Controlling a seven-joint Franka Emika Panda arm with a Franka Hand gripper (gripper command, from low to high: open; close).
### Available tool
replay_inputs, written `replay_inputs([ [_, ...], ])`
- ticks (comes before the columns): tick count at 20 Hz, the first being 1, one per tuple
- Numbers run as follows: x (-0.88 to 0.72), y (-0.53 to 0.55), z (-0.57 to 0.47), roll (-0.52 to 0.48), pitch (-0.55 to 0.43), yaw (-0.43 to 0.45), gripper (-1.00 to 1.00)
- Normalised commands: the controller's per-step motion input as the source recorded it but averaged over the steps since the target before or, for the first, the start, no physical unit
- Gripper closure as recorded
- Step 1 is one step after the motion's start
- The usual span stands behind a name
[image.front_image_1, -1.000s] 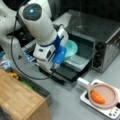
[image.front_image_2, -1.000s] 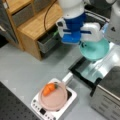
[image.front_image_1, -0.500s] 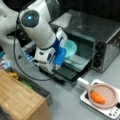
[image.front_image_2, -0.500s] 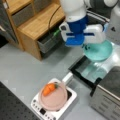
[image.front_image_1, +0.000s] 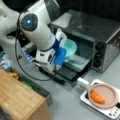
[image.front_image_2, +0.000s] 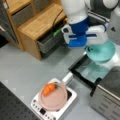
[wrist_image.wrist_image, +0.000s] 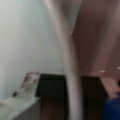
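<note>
I see the toaster oven (image.front_image_1: 100, 37) first, the biggest thing here, with its door (image.front_image_2: 86, 68) folded down flat in front of it. The door's front edge sits near the white induction cooker, with only a thin strip of grey table (image.front_image_2: 22, 67) between them. On a front view's left the table is wide and free. The wooden shelf (image.front_image_2: 37, 22) stands at the top left there, its corner close to the arm.

My arm (image.front_image_1: 37, 30) leans over the open door, bent down from a front view's top, wrist turned toward the oven mouth. Since the frame before, the arm has slid a bit closer to the oven and the bowl has gone with it.

The teal bowl (image.front_image_2: 101, 51) hangs above the door, right at the oven opening, tilted in a front view (image.front_image_1: 70, 48). The gripper (image.front_image_2: 93, 46) pinches its rim, I think; the wrist view shows a pale curved edge (wrist_image.wrist_image: 68, 62) running right past the fingers, but it is blurry there.

The pink frying pan rests on the cooker, well apart from the bowl. The little orange carrot (image.front_image_1: 97, 97) lies in that pan, near its edge.
</note>
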Motion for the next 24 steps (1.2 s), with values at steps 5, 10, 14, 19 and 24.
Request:
replay_inputs([
  [5, -0.37, 0.38, -0.2, 0.056, -0.346, -0.08, 1.0],
  [10, -0.35, 0.37, -0.15, 0.035, -0.334, -0.117, 1.0],
  [14, -0.34, 0.32, -0.13, 0.033, -0.305, -0.129, 1.0],
  [19, -0.3, 0.22, -0.16, 0.023, -0.292, -0.158, 1.0],
  [24, -0.25, 0.06, -0.16, 0.029, -0.275, -0.151, 1.0],
])
